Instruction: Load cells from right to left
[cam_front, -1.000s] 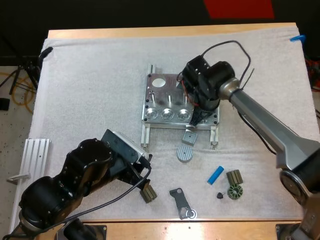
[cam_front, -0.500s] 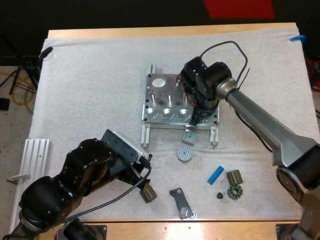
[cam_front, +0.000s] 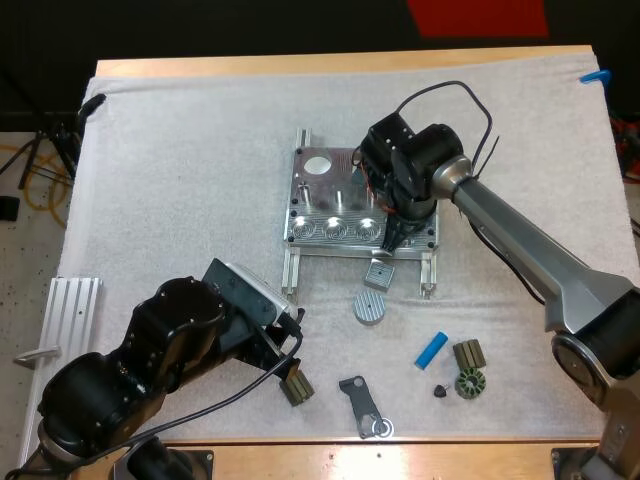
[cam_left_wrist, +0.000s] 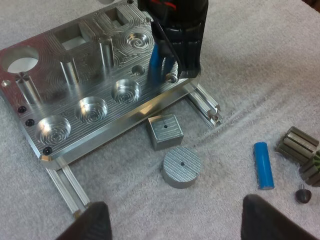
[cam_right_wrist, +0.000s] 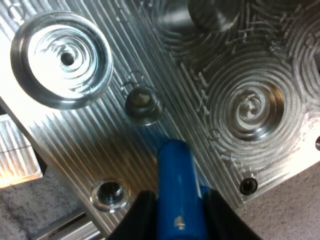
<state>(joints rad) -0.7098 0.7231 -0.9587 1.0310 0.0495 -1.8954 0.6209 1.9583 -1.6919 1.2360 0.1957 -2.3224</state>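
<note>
A metal fixture (cam_front: 318, 200) with round pockets sits mid-mat. My right gripper (cam_front: 391, 240) hangs over its front right corner, shut on an upright blue cylinder (cam_right_wrist: 176, 185). In the right wrist view the cylinder's tip is just above the fixture's ribbed face (cam_right_wrist: 100, 145), between two round pockets and beside a small bolt hole. A second blue cylinder (cam_front: 432, 349) lies loose on the mat to the front right. My left gripper (cam_front: 290, 335) stands open high over the mat in front of the fixture, with its fingers (cam_left_wrist: 95, 222) wide apart and nothing between them.
A square metal block (cam_front: 379, 272) and a round metal disc (cam_front: 368, 307) lie just in front of the fixture. Dark ribbed parts (cam_front: 468, 356) and a small black piece (cam_front: 440, 390) sit by the loose cylinder. A dark bracket (cam_front: 360, 405) lies near the front edge, a rail (cam_front: 70, 310) at the left.
The right arm has shifted very slightly over the fixture, still gripping the blue cylinder. The left arm has not moved.
</note>
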